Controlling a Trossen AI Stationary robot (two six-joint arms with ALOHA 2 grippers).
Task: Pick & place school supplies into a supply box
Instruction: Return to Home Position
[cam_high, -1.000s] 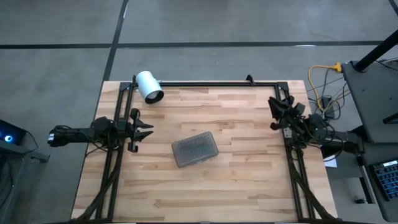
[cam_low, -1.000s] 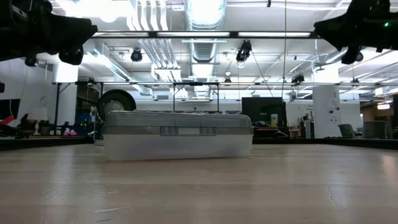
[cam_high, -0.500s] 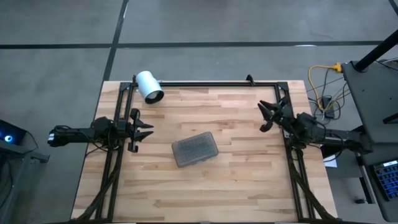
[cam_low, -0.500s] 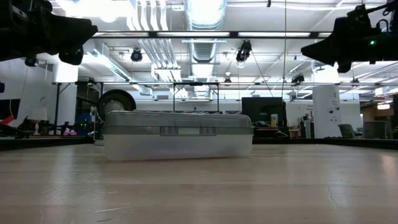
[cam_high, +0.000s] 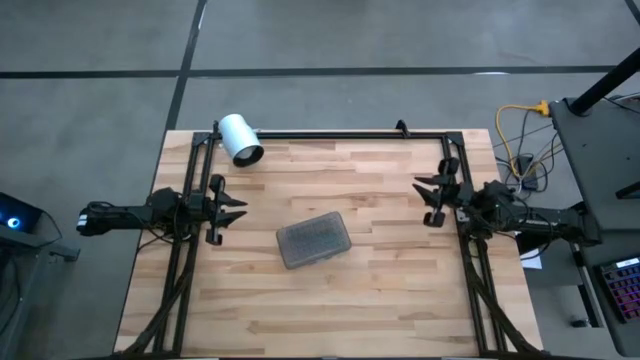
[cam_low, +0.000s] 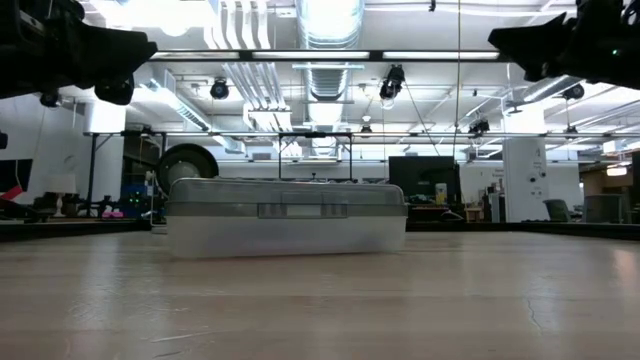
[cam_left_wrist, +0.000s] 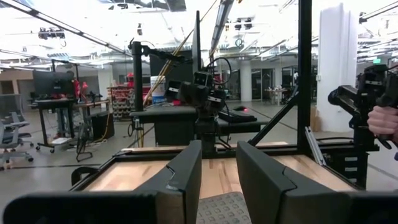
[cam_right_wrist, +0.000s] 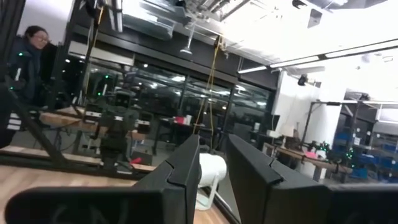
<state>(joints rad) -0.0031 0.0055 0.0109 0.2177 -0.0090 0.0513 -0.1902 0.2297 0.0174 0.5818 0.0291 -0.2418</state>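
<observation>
Findings: the supply box (cam_high: 314, 240) lies lid up near the middle of the worktop (cam_high: 380, 300), skewed to its edges. No pens or scissors are visible outside it. The left gripper (cam_high: 234, 209) hangs over the left edge, jaws a little apart and holding nothing. The right gripper (cam_high: 428, 200) hangs over the right edge, jaws slightly open and empty. Both are well apart from the box.

Risks, as judged: the right gripper, with its jaws slightly open, is close to the black frame rail (cam_high: 462, 240), so a careless retreat could clip it. The lid's latch cannot be confirmed as engaged, and a loose lid would spill the contents on handling. A person's hand (cam_left_wrist: 384, 121) is near the rig, and an outward swing could meet it.

Views: only the low view shows the lid seated level on the case. The high and right wrist views show the white cylinder (cam_high: 240, 138) at the far left corner. The right wrist view alone shows a second person (cam_right_wrist: 28, 56) standing beyond the table.
</observation>
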